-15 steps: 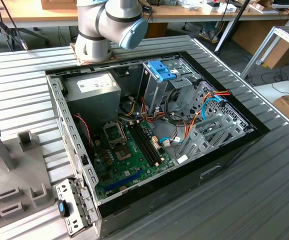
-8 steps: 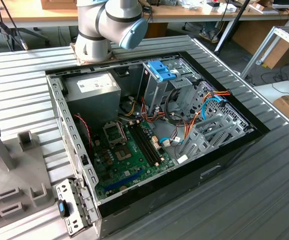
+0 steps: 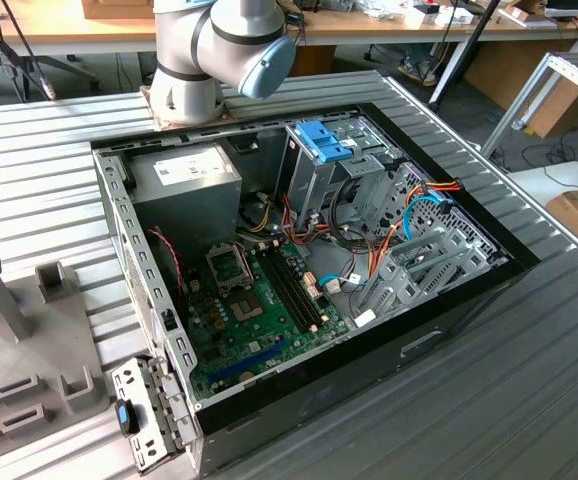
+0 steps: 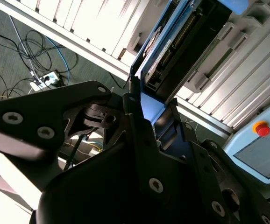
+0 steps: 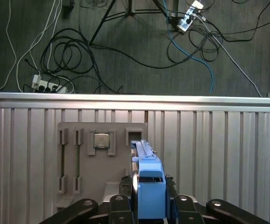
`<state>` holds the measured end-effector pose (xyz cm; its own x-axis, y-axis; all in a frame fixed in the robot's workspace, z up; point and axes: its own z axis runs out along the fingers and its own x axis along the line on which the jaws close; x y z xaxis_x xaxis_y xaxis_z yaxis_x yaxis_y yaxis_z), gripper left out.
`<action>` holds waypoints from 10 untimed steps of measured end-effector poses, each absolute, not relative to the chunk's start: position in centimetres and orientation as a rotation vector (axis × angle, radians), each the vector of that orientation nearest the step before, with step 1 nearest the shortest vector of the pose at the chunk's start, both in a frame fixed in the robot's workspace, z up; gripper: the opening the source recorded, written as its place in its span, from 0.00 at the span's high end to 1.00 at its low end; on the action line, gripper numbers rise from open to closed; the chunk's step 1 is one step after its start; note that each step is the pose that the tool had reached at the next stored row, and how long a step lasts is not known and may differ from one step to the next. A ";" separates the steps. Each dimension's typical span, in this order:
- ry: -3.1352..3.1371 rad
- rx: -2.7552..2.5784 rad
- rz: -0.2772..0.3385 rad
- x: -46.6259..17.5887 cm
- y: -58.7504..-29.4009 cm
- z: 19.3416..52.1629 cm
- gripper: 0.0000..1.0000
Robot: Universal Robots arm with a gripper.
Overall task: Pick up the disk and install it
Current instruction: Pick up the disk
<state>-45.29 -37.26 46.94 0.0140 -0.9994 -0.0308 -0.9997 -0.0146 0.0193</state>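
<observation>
The disk [image 5: 149,186] stands on edge between my gripper's [image 5: 149,207] black fingers, with its blue rail facing the first wrist view. In the second wrist view the disk [image 4: 170,51] runs up and away from the gripper [image 4: 146,109], showing a blue rail and a dark side. The jaws are shut on it from both sides. It hangs above the ribbed metal table [image 5: 219,149], near a grey holder fixture [image 5: 79,154]. In the exterior view the open computer case [image 3: 309,250] lies on the table, with a metal drive cage [image 3: 319,175] under a blue latch [image 3: 324,140].
The arm's base [image 3: 209,50] stands behind the case. Inside the case are a grey power-supply box [image 3: 184,175], a green motherboard [image 3: 254,300] and loose cables [image 3: 369,250]. The fixture [image 3: 19,340] lies at the exterior view's left. A chip [image 5: 101,140] sits in the fixture. Cables lie on the floor [image 5: 125,51].
</observation>
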 end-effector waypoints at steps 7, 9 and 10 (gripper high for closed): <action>2.200 -2.231 0.055 -45.3 -37.3 48.5 0.64; 2.201 -2.233 0.053 -45.3 -37.3 48.5 0.64; 2.201 -2.233 0.053 -45.3 -37.3 48.5 0.64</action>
